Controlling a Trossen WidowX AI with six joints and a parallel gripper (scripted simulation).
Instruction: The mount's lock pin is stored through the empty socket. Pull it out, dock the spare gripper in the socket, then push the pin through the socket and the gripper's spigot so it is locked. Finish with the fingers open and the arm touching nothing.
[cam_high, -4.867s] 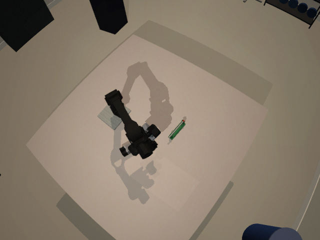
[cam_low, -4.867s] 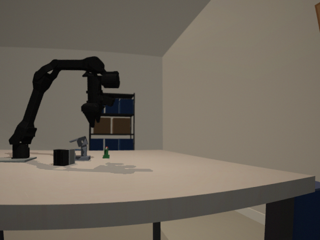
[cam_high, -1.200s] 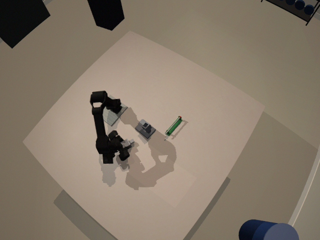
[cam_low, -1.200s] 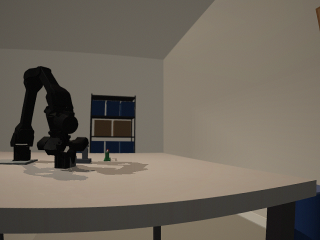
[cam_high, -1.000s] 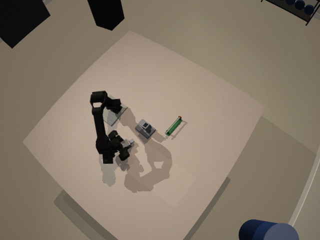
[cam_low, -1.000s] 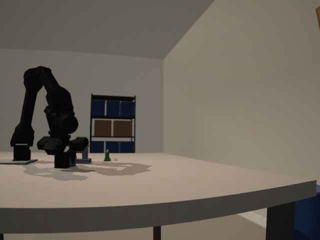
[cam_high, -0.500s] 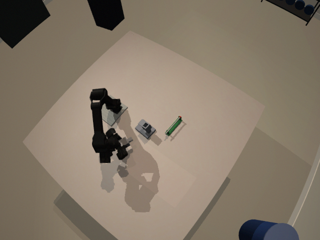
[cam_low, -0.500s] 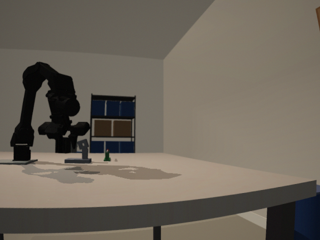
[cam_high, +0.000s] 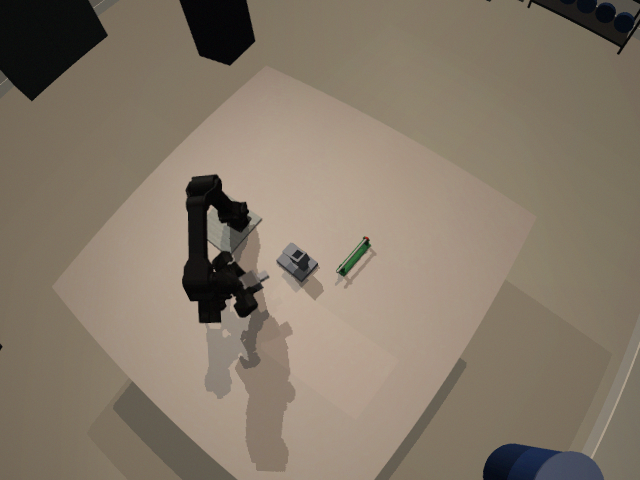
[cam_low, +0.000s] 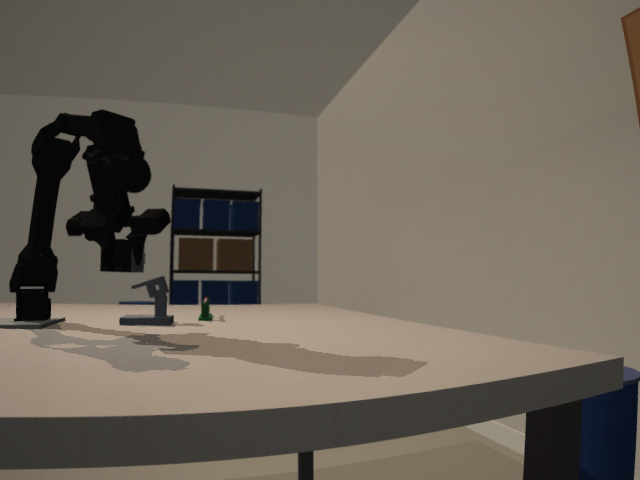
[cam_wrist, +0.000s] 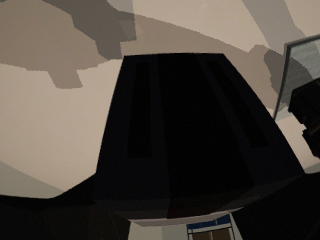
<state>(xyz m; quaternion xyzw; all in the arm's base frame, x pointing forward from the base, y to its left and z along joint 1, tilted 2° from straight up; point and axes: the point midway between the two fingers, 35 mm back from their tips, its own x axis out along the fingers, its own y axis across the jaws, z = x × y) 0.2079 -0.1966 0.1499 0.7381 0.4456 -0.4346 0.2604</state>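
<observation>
My gripper (cam_high: 237, 282) (cam_low: 122, 251) (cam_wrist: 170, 200) is shut on the spare gripper (cam_high: 250, 280) (cam_low: 115, 256) (cam_wrist: 175, 125), a dark block with a grey part and a pale spigot. It hangs in the air beside the mount, higher than the socket, with the spigot pointing toward the mount's side in the top view. The grey mount (cam_high: 302, 272) (cam_low: 146, 320) stands on the table with its tilted socket (cam_low: 161, 282) on a post; no pin shows through it. The lock pin, with a red end (cam_high: 366, 238) (cam_low: 206, 299), lies along the green holder (cam_high: 354, 258) (cam_low: 205, 311).
The arm's base plate (cam_high: 254, 220) (cam_low: 10, 325) is on the table behind the held block, with the arm arching over. The green holder stands beyond the mount. A shelf rack (cam_low: 216, 231) and a blue barrel (cam_high: 532, 465) (cam_low: 610, 428) are away from the table.
</observation>
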